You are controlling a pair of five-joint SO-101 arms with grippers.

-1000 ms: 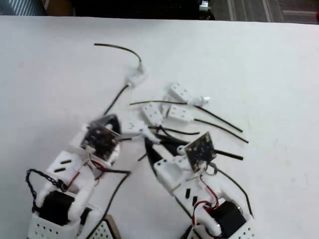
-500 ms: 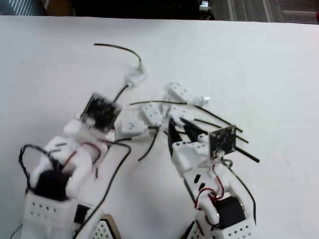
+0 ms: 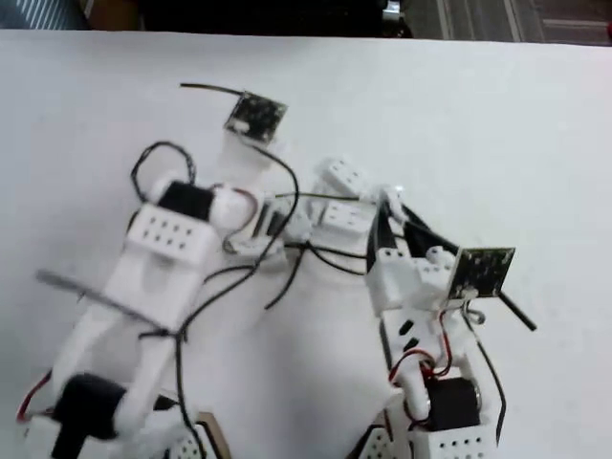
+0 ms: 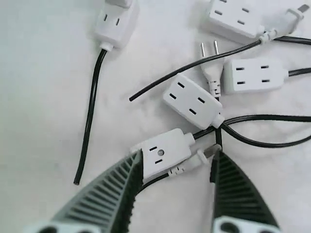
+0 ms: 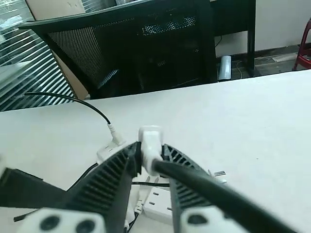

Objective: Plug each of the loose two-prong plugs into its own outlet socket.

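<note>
Within the last second my left tool has swung in from 7 o'clock and now stands apart astride an outlet socket. My right tool, at 3 o'clock of the cluster, has clamped a two-prong plug, so mating can probably begin. The table is plain white, with a black mesh chair beyond at 12 o'clock.

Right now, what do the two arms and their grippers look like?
Both the left arm and the right arm are white plastic shells with black motors, panels of small holes, and loose red and black wires. Each wrist carries a small dark circuit board. The left gripper has black ribbed fingers; the right gripper also has black ribbed ones.
</note>
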